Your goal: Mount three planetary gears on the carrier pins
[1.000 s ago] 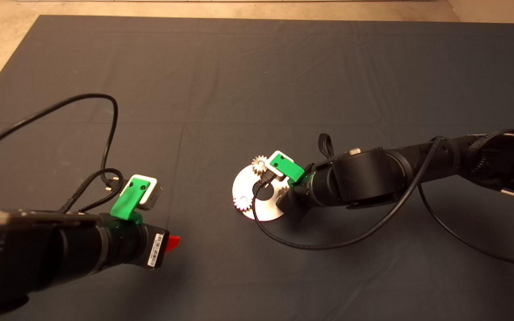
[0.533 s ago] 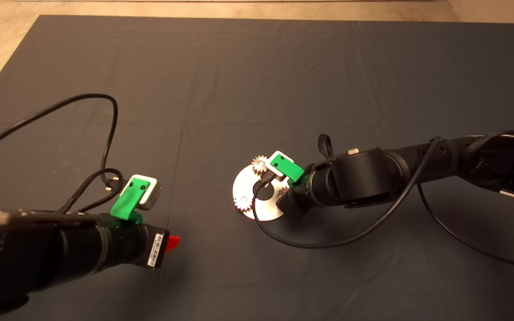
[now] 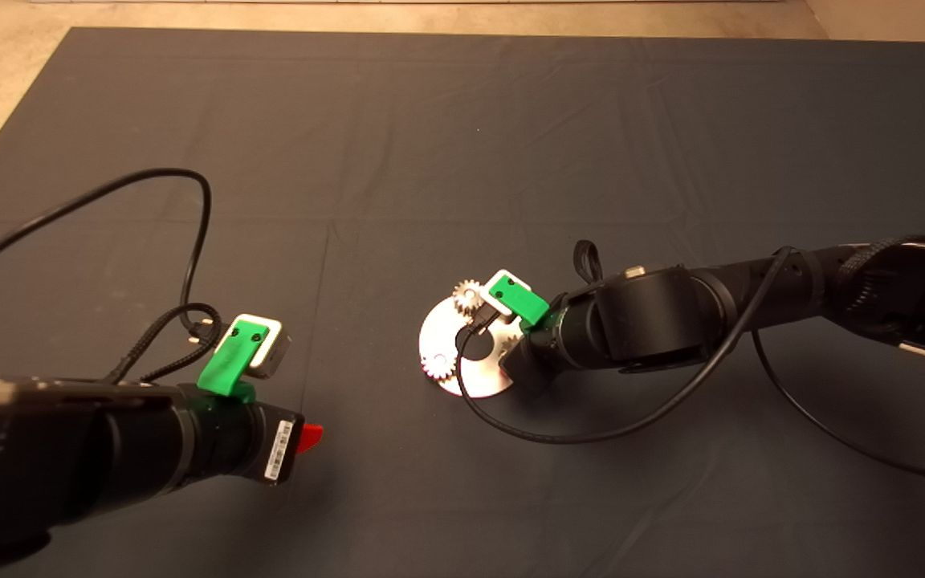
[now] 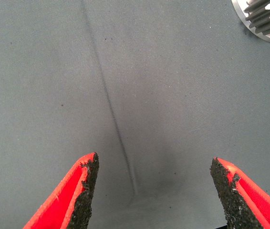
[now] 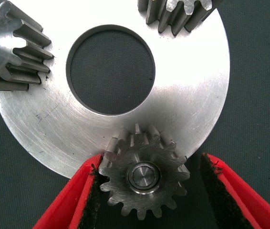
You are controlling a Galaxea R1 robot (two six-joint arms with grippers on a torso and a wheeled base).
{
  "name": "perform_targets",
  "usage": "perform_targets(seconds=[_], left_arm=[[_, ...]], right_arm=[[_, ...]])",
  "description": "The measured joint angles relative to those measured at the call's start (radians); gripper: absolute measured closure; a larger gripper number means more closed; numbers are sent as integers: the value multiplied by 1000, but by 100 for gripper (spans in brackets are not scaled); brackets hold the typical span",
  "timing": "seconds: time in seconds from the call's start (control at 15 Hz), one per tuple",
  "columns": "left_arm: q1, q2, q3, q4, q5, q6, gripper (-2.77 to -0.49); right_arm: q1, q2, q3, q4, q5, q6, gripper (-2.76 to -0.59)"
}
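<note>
The round silver carrier plate (image 3: pixel 462 353) lies flat on the dark mat (image 3: pixel 462 160), and it serves as the landmark here. All three planetary gears sit on the plate's rim, evenly spaced around its large centre hole (image 5: pixel 110 69). In the right wrist view, the nearest gear (image 5: pixel 144 177) rests over its carrier pin (image 5: pixel 143 176), whose silver end shows in the gear's bore. A second gear (image 5: pixel 11 45) and a third gear (image 5: pixel 180 12) sit on the far side of the hole, each partly cut off at the picture's edge. The right gripper (image 5: pixel 147 191) hangs directly over the plate, its red fingers (image 5: pixel 70 200) spread to either side of the nearest gear. The one pad sits just beside the teeth and the other stands clearly apart, so the fingers are parted and grip nothing. From above, two gears (image 3: pixel 466 295) (image 3: pixel 436 365) show on the plate's edge away from the right arm; the third is hidden beneath the gripper. The left gripper (image 4: pixel 154 191) waits well apart from the plate, over bare mat, with its fingers (image 4: pixel 80 191) spread wide and nothing between them. The plate's edge with one gear (image 4: pixel 264 14) shows at a corner of its wrist view.
</note>
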Motion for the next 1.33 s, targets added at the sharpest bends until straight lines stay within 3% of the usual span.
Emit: perform_targets(seconds=[0.13, 0.27, 0.33, 0.53, 0.6, 0.67, 0.8, 0.87, 1.0, 1.13, 1.33], left_arm=[[0, 0, 0, 0, 0, 0, -164], [0, 0, 0, 0, 0, 0, -164], [0, 1, 0, 0, 0, -1, -164], [0, 1, 0, 0, 0, -29, -164], [0, 0, 0, 0, 0, -39, -164], [0, 4, 0, 0, 0, -51, -164], [0, 13, 0, -1, 0, -63, -164], [0, 18, 0, -1, 1, -68, -164], [0, 46, 0, -1, 0, -83, -164], [2, 93, 0, -1, 0, -91, -164], [25, 125, 0, -8, -1, -101, -164]], right_arm=[[0, -14, 10, 1, 6, 10, -145], [10, -51, 89, 21, -2, 53, -145], [29, -64, 124, 66, -4, 76, -145], [117, -122, 268, 265, -4, 186, -145], [136, -157, 335, 328, 2, 220, -145], [141, -200, 379, 378, 3, 246, -145], [147, -326, 431, 445, 0, 312, -145], [156, -390, 444, 461, -8, 341, -145], [167, -451, 465, 482, -19, 389, -145], [166, -440, 481, 489, -11, 456, -145], [172, -380, 485, 488, -10, 631, -145]])
